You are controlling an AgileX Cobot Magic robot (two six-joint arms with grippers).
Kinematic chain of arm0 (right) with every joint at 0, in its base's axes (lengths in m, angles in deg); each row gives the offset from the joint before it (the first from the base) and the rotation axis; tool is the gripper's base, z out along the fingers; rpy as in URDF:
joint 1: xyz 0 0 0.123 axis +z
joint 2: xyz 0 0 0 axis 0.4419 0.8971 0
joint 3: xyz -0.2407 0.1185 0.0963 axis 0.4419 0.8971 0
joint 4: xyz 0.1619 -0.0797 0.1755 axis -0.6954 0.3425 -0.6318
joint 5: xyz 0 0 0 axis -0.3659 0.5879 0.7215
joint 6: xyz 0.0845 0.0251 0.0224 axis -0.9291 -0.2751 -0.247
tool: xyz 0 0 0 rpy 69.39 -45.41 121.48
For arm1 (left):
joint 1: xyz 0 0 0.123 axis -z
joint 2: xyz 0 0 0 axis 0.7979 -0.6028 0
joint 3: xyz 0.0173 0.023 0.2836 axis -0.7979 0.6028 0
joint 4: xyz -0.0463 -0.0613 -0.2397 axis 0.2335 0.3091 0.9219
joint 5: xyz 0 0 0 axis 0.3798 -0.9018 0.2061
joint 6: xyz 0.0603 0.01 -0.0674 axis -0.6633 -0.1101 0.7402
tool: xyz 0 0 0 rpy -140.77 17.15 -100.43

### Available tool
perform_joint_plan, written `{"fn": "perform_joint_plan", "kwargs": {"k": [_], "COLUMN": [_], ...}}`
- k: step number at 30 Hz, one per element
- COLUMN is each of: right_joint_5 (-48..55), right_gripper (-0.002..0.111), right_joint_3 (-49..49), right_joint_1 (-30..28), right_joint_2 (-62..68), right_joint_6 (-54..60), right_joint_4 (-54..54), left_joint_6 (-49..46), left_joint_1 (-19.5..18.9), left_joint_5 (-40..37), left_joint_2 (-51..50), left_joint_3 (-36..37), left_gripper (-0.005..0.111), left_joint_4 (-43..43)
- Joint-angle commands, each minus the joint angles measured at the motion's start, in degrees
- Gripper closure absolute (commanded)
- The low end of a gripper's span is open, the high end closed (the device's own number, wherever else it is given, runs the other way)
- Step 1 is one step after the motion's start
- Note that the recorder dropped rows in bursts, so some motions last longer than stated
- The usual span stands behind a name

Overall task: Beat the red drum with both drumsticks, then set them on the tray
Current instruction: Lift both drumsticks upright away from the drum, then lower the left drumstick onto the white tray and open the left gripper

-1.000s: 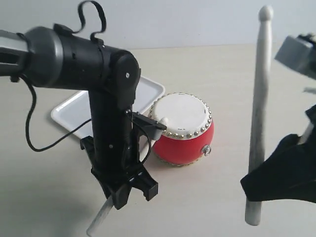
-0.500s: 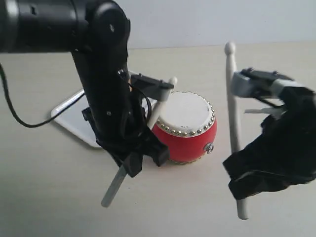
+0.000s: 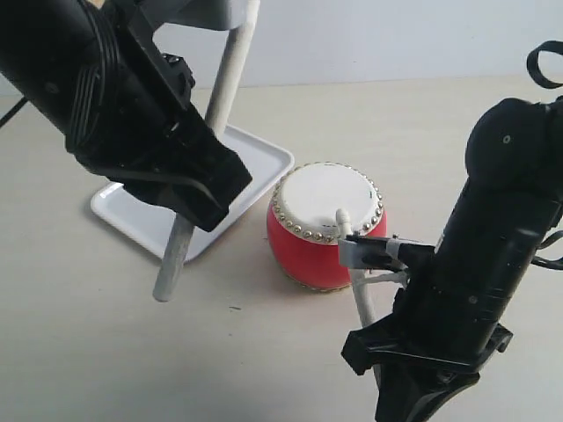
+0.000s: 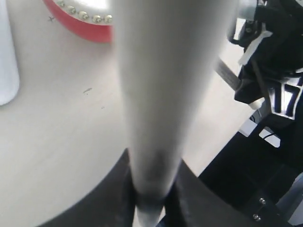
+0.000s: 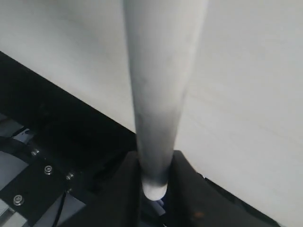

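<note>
The red drum [image 3: 318,200] stands mid-table, its red side also in the left wrist view [image 4: 80,28]. Behind and left of it lies the white tray [image 3: 260,160]. My left gripper [image 3: 202,204] is raised over the tray's near corner, shut on one drumstick [image 3: 230,70] that slants steeply up, its lower end hanging near the tray's edge. In its own view this gripper [image 4: 150,198] clamps the stick [image 4: 161,94]. My right gripper [image 3: 387,356], low at front right, is shut on the other drumstick [image 3: 354,277]. That stick's tip touches the drum skin's near edge. The right wrist view shows its gripper [image 5: 154,187] pinching this stick [image 5: 161,71].
The left arm's black body [image 3: 97,97] fills the upper left. The right arm [image 3: 493,237] rises along the right side, close to the drum, and also appears in the left wrist view [image 4: 272,75]. Bare beige table [image 3: 132,352] lies in front of the drum.
The left arm has swung up, lifting its drumstick off the drum. The right arm has swung down and brought its stick's tip onto the drum skin.
</note>
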Motion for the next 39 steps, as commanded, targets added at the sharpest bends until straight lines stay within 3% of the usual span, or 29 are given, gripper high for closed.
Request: {"fn": "perform_joint_plan", "kwargs": {"k": [1,11,14,18,22,25,31,39], "right_joint_5": [4.24,4.65,4.32,4.04,4.46,4.58,4.71,6.18], "right_gripper": [0.108,0.108,0.108,0.108,0.108,0.108,0.108,0.108], "right_joint_3": [-2.16,-11.18,-13.54,-13.54,-13.54,-13.54,-13.54,-13.54], "right_joint_1": [0.09,0.09,0.09,0.09,0.09,0.09,0.09,0.09], "right_joint_2": [-5.53,-23.47,-23.61,-22.83,-22.83,-22.83,-22.83,-22.83], "right_joint_6": [0.38,-2.28,-2.28,-2.52,-2.53,-2.53,-1.76,-1.76], "right_joint_4": [-1.46,-7.66,-8.34,-8.88,-9.23,-8.97,-8.03,-6.05], "left_joint_6": [1.32,1.32,1.32,-1.76,-6.19,-12.75,-18.92,-21.60], "left_joint_1": [0.22,0.09,-1.87,-9.65,-23.33,-28.13,-28.30,-28.30], "left_joint_5": [-0.21,2.78,4.36,4.56,7.41,9.46,16.13,15.97], "left_joint_2": [1.04,3.70,7.51,10.49,7.12,2.96,-4.98,-20.62], "left_joint_3": [-0.28,-0.28,0.09,5.93,9.27,9.26,7.67,-7.49], "left_gripper": [0.107,0.107,0.107,0.107,0.107,0.107,0.107,0.107], "left_joint_4": [-2.96,-3.45,-3.79,-4.91,-4.71,-4.28,-4.28,-6.17]}}
